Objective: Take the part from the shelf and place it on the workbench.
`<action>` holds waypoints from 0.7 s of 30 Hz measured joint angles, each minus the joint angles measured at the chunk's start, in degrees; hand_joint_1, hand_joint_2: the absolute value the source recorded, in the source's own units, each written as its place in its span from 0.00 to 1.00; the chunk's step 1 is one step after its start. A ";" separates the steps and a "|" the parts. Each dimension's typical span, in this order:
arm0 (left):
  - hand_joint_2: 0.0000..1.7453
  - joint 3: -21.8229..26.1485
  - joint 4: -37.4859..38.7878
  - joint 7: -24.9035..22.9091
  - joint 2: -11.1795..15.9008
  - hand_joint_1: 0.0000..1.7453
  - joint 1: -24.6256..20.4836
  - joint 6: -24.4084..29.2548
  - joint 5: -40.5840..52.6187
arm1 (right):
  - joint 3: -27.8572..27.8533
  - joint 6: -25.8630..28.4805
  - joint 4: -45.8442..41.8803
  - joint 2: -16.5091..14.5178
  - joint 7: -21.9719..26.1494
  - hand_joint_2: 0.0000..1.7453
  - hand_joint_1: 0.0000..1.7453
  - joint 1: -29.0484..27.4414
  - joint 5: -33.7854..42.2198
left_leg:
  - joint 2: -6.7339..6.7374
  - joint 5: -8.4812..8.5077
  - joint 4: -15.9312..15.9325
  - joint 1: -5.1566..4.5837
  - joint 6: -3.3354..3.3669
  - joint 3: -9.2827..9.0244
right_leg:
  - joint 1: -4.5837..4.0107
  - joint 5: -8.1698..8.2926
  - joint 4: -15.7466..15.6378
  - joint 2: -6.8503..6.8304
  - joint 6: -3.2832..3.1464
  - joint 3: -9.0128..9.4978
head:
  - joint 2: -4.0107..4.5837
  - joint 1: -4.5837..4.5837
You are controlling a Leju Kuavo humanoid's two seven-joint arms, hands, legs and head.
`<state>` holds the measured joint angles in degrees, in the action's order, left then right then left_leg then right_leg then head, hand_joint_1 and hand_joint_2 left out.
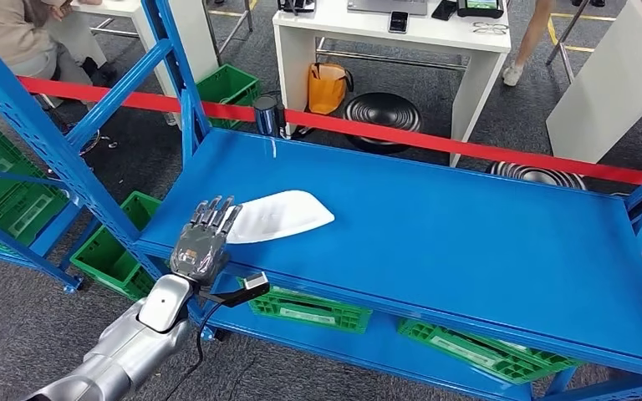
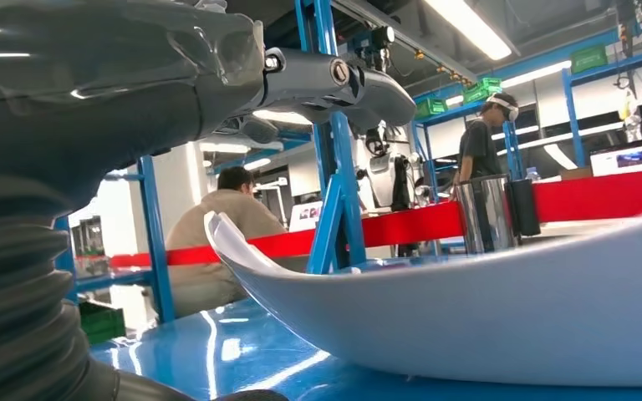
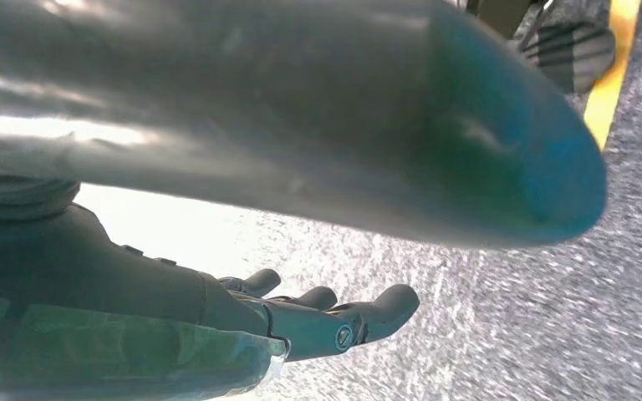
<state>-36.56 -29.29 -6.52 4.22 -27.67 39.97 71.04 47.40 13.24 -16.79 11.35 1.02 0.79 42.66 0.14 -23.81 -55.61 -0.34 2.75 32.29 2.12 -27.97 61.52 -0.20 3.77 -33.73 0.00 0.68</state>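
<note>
A white, curved, pointed part [image 1: 280, 215] lies flat on the blue shelf [image 1: 468, 242], toward its front left. My left hand [image 1: 203, 238] reaches in from the front edge, and its straightened fingers lie over the part's left end. In the left wrist view the fingers [image 2: 334, 79] hover above the part [image 2: 485, 309] with a gap, so nothing is gripped. My right hand [image 3: 326, 322] hangs over the grey floor, its fingers loosely extended and holding nothing.
Blue shelf uprights [image 1: 58, 159] stand close to the left of my arm. A red barrier tape [image 1: 468, 146] runs behind the shelf, and a dark metal cylinder [image 1: 266, 115] stands at its back edge. Green crates [image 1: 309, 309] sit on the lower level. White tables and people are beyond.
</note>
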 joint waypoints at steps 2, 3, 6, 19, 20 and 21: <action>1.00 -0.14 0.46 -0.12 0.27 0.14 -0.22 -0.02 0.06 | 0.13 0.05 0.00 -0.04 -0.01 0.00 0.00 0.13 0.03 | -0.14 -0.49 -0.85 -0.22 -0.77 0.41 | 0.01 1.04 -3.85 -0.02 -0.80 2.05 | 0.00 0.10; 1.00 -0.17 0.64 -0.16 0.43 0.33 -0.26 -0.02 0.08 | 0.21 0.08 0.00 -0.10 -0.02 0.00 0.00 0.16 0.03 | -0.18 -0.61 -1.05 -0.29 -1.03 0.55 | -0.15 1.07 -3.71 0.04 -1.51 1.97 | 0.00 0.15; 1.00 -0.24 1.17 -0.16 0.80 0.97 -0.15 -0.01 0.13 | 0.40 0.10 0.00 -0.18 -0.04 0.00 0.00 0.18 0.04 | -0.19 -1.49 -2.39 0.19 -1.62 1.13 | -0.04 1.46 -3.74 0.14 -2.81 1.93 | 0.00 0.28; 1.00 -0.87 2.17 2.54 1.87 1.00 -0.13 0.14 -1.62 | 0.91 0.08 -0.02 -0.17 0.10 0.00 0.00 0.61 0.04 | 0.16 -1.10 -1.51 -1.07 1.41 0.78 | -1.04 2.01 -4.31 0.39 -3.06 1.66 | 0.00 0.27; 1.00 -0.84 2.07 2.89 1.88 1.00 -0.24 0.15 -1.90 | 0.97 0.02 -0.02 -0.15 0.10 0.00 0.00 0.63 0.05 | 0.16 -0.73 -0.78 -0.93 1.47 0.39 | -1.03 2.05 -4.36 0.35 -2.89 1.64 | 0.00 0.33; 1.00 -0.81 1.98 3.25 1.83 1.00 -0.31 0.16 -2.15 | 0.99 -0.02 -0.02 -0.12 0.10 0.00 0.00 0.66 0.08 | 0.19 -0.29 0.12 -0.75 1.55 -0.08 | -1.11 1.87 -4.03 0.32 -2.77 1.47 | 0.00 0.27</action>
<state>-37.36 -27.32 -3.28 6.05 -27.98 40.13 68.89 48.40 13.22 -16.81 11.23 1.13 1.45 42.74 0.33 -24.10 -55.49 -1.09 4.30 32.21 1.01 -26.11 57.50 0.12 1.00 -32.25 0.00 0.95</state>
